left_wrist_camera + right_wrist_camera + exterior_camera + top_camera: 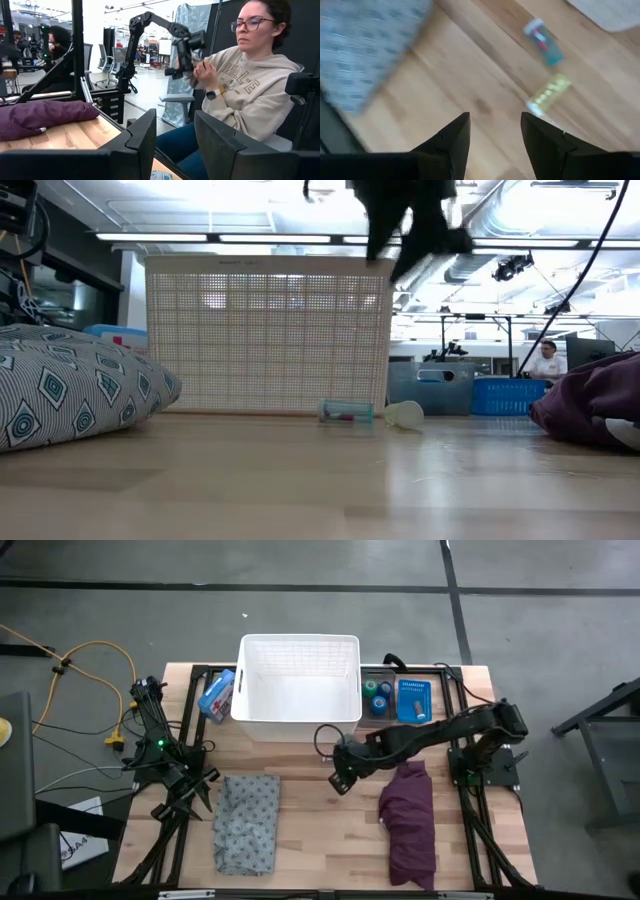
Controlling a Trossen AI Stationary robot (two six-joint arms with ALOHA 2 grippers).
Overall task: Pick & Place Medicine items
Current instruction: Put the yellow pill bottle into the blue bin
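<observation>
Right gripper [492,130] is held above the bare wood of the table [300,830] in front of the white basket [298,690], its two dark fingers spread with nothing between them. Just beyond its fingertips two small medicine items are seen lying on the wood: a clear vial [543,36] with a pale cap and red contents, and a yellowish tube [549,94]. Both are laid flat on their sides. In the right wrist view their long axes are set at an angle to each other, with near ends close together but apart. In the low view the vial [346,413] is seen side-on, its long axis running across the picture, close to the basket's front wall [265,330], while the tube [404,414] is seen end-on just beside it. To the right of the basket, green and blue tape rolls [379,695] are seen beside a blue box [412,700].

Left gripper [175,145] is parked at the table's left edge, its fingers parted and nothing held.

A grey patterned cloth [247,820] is spread left of the bare patch, and a purple cloth [410,820] is bunched to the right. A blue packet [216,695] is lodged beside the basket's left wall. Beyond the table, a seated person [245,85] in a pale sweatshirt is seen gripping a control arm, and another person [547,360] is visible far off under ceiling lights.
</observation>
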